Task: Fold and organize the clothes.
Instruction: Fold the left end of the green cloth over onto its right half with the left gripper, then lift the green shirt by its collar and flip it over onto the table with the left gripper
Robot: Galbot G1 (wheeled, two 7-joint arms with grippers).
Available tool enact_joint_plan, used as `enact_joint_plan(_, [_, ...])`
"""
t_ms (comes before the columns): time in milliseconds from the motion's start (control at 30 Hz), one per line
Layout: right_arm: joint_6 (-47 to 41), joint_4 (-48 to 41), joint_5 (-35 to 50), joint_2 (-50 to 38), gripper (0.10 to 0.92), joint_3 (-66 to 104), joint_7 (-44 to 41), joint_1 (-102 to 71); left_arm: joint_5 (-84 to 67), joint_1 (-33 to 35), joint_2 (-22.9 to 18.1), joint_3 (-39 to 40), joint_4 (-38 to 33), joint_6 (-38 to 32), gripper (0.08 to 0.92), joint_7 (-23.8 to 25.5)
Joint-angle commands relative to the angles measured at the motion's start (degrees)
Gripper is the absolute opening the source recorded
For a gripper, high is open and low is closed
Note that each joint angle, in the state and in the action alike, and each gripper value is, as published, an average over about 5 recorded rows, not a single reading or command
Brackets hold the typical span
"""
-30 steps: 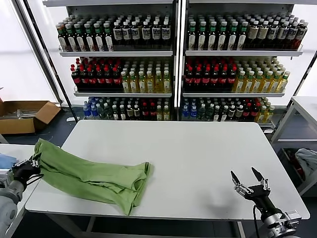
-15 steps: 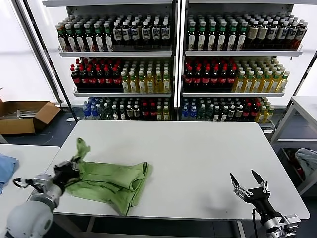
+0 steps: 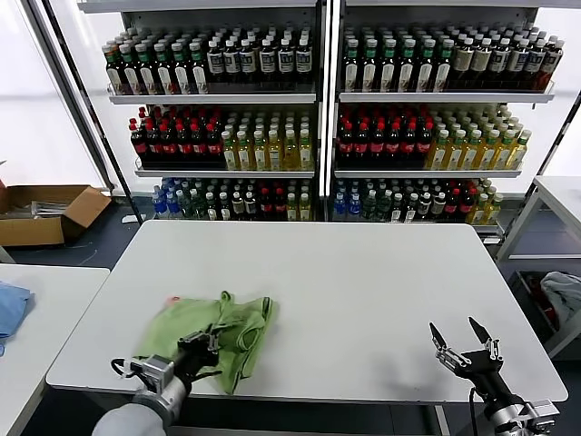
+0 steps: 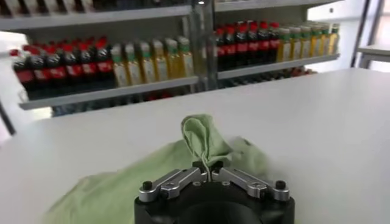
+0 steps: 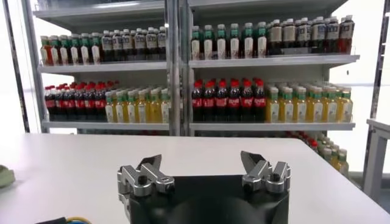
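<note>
The light green shirt [image 3: 218,331] lies bunched on the white table [image 3: 363,282] at its front left, a bit of red print showing at its left edge. My left gripper [image 3: 201,345] is at the shirt's near edge, shut on a pinched-up fold of it; in the left wrist view the gripper [image 4: 208,170] holds a raised peak of green cloth [image 4: 204,139]. My right gripper [image 3: 463,343] is open and empty over the table's front right corner, also in its wrist view [image 5: 204,167].
Shelves of bottles [image 3: 318,118] stand behind the table. A side table [image 3: 36,300] at the left carries a light blue cloth [image 3: 11,304]. A cardboard box [image 3: 45,211] sits on the floor at far left. Another table [image 3: 558,195] stands at the right.
My left gripper has carried the shirt's left edge rightward across the table, folding it over onto the rest. The shirt is now bunched narrower. The right gripper has barely moved.
</note>
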Motion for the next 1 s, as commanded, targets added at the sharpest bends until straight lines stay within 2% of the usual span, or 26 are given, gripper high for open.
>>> enact_joint_plan(33, [0.0,-0.18,-0.23,0.22,0.823,-0.69,0.01,0.22,5.13,0.28,-3.43,8.02,-0.04,0.49,0.096,0.0])
enact_joint_plan(167, [-0.12,0.03,-0.72,0.52,0.823,-1.75,-0.02,0.43,5.71,-1.11,-4.43,10.0,0.04,0.29,0.155,-3.16])
enact_joint_plan(367, [-0.17,0.21,-1.52,1.05,0.823,-2.95,0.0,0.6,2.42,-4.19,-5.31,12.47,-1.16,-1.57,0.326,-6.32])
enact_joint_plan(533, [-0.18,0.48,-1.71,1.13,0.823,-3.19,0.0,0.5,-4.77,-2.77,-4.99,11.18,-6.13,-0.93,0.473,-6.49])
enact_joint_plan(600, [-0.15,0.52,-1.69,1.08,0.823,-3.15,-0.02,0.39,-8.41,-1.84,-4.12,7.19,-8.86,-0.06,0.534,-6.32])
enact_joint_plan(700, [-0.04,0.46,-1.69,1.11,0.823,-3.26,-0.06,0.24,-12.0,-1.45,-1.1,-3.34,-10.17,1.79,0.62,-4.84])
enact_joint_plan(867, [0.19,0.33,-2.28,1.55,0.823,-4.14,-0.14,0.07,-13.37,-1.14,5.38,-19.4,-1.2,4.54,0.756,-0.21])
enact_joint_plan(1000, [0.25,0.33,-2.62,1.83,0.823,-4.96,-0.17,0.05,-17.29,-0.11,8.41,-24.8,6.15,6.35,0.816,0.69])
